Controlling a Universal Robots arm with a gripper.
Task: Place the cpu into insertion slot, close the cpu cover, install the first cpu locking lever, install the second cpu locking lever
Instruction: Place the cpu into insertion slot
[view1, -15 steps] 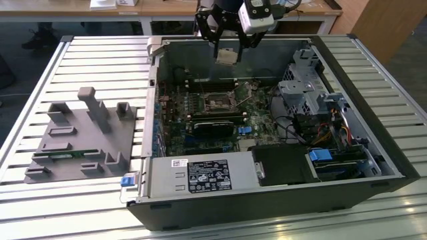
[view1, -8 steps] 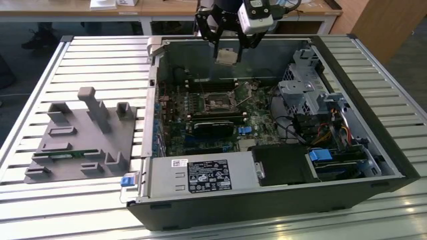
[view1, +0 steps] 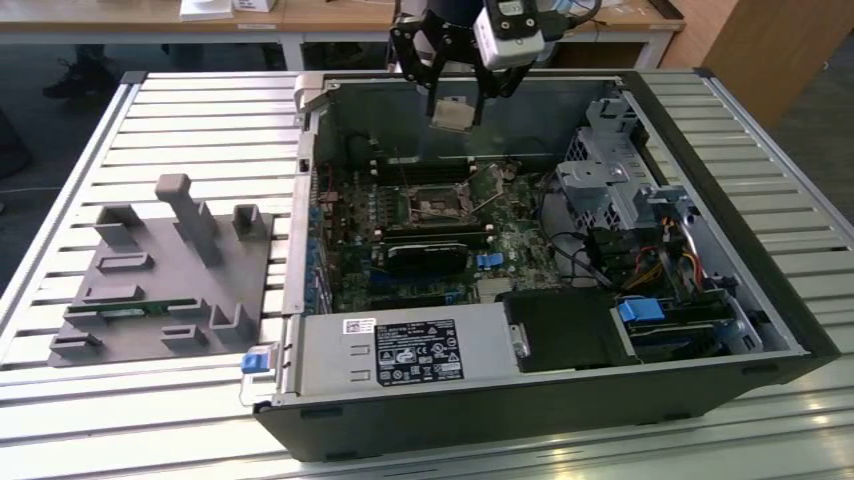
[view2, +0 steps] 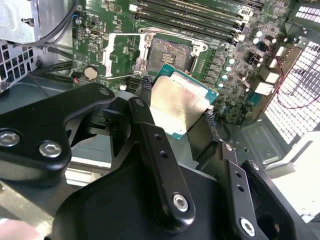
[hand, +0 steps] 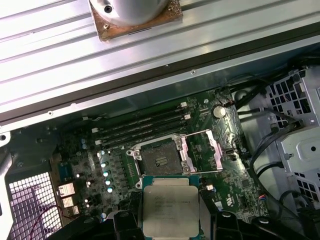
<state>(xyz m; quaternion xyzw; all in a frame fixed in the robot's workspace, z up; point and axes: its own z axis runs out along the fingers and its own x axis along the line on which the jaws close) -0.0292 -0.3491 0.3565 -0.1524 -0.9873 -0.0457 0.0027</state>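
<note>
cpu (view2: 182, 107) clamped flat between the 2 fingers of the gripper (view1: 454, 102), held in the air over the open computer case (view1: 747, 300), insertion slot (hand: 160, 161) left uncovered on the motherboard (hand: 235, 190), cpu cover (hand: 216, 150) swung open beside it

My claw (view1: 457, 104) pinches the cpu (view1: 453, 114) in the air over the open case (view1: 534, 412), well apart from the slot (view1: 435, 210).

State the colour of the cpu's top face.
Pale silvery grey; the cpu shows best in the first wrist view.
</note>
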